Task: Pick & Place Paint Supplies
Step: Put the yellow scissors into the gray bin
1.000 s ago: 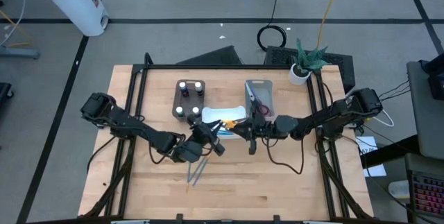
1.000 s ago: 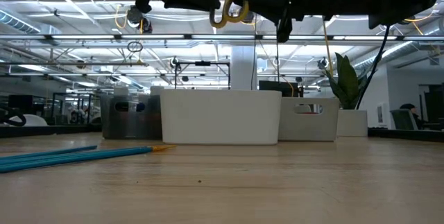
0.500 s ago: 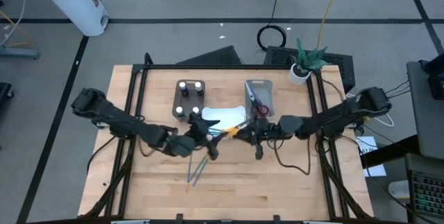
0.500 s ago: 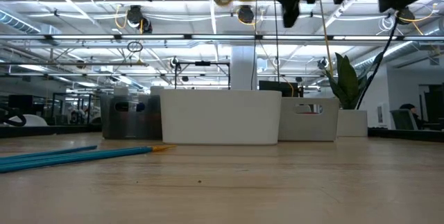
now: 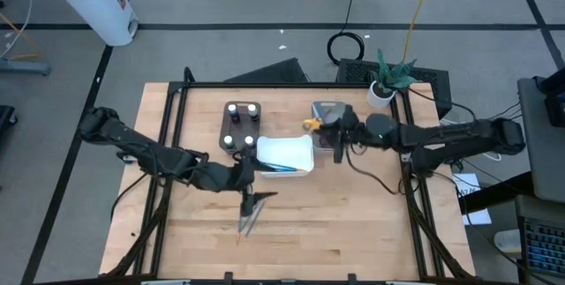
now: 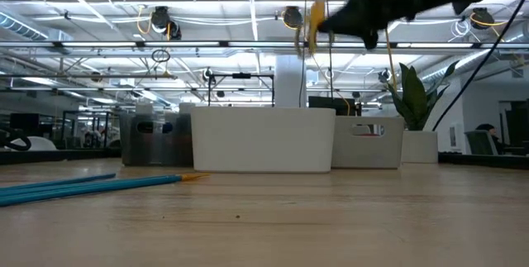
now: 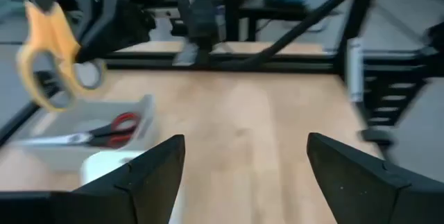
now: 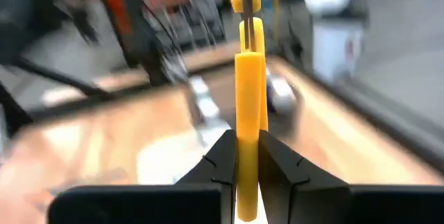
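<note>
My right gripper [image 5: 325, 133] is shut on yellow-handled scissors [image 5: 309, 124], holding them in the air over the grey tray [image 5: 330, 108]; the tray has red-handled scissors [image 7: 114, 128] lying in it. My left gripper [image 5: 254, 182] stands open with nothing between its fingers, at the near left corner of the white tray [image 5: 284, 155], which holds a blue brush. Dark bottles with white caps stand in the brown tray [image 5: 240, 126]. Two thin brushes [image 5: 250, 219] lie flat on the table. My right gripper pinches the scissors' yellow handle part [image 8: 247, 123] between its two fingers [image 8: 220, 156], which press on its two flat sides. The fingers come level from the table's right. The scissors stand roughly upright, lifted clear above the grey tray, with their loops [image 7: 48, 89] lowest.
A potted plant [image 5: 388, 78] stands at the table's far right corner. Black frame rails run along both sides of the table. Bare wood lies between the trays and the near edge, apart from the two brushes.
My left gripper has opened, let go of the yellow scissors, and drawn back toward the table's left while rising. My right gripper, still shut on them, has carried them toward the far right, from over the white tray to over the grey tray.
</note>
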Tool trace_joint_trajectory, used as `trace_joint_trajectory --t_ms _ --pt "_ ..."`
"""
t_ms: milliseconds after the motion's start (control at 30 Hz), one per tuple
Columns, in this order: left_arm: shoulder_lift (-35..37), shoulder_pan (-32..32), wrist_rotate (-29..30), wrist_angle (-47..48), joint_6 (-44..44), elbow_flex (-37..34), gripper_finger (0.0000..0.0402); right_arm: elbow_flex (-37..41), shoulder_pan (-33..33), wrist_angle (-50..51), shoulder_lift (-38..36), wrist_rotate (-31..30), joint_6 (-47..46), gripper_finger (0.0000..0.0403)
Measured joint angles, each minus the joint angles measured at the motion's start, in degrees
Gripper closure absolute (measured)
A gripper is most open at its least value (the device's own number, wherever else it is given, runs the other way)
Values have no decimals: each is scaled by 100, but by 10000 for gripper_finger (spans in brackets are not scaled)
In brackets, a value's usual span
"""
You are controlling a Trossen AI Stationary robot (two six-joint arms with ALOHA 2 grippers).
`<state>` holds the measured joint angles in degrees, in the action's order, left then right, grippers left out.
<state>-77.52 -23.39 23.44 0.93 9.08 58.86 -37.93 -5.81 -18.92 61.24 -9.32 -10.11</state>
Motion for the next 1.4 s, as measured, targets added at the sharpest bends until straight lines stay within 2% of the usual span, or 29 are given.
trace_joint_trajectory --t_ms 100,267,400,467,700,967,1200,1400 --pt "0 105 272 73 32 -97 94 7 -739 667 148 762 -233 382" --pt "7 390 402 -134 379 -561 98 7 -1818 1400 405 2299 -333 382" --pt "157 446 360 -362 739 -927 93 7 -2405 1899 441 3382 -302 382" --pt "150 458 359 -426 805 -1052 90 7 -2581 2191 449 3725 -245 382" --pt "145 449 359 -437 835 -1074 91 9 -2639 2864 600 3810 73 382" --pt "149 449 354 -502 949 -1074 93 11 -2447 2942 785 3785 23 381" --pt "149 449 348 -503 1065 -1074 88 11 -2408 2951 801 3601 -77 325" --pt "146 449 173 -500 1103 -1074 98 11 -2406 2952 801 3152 -124 304"
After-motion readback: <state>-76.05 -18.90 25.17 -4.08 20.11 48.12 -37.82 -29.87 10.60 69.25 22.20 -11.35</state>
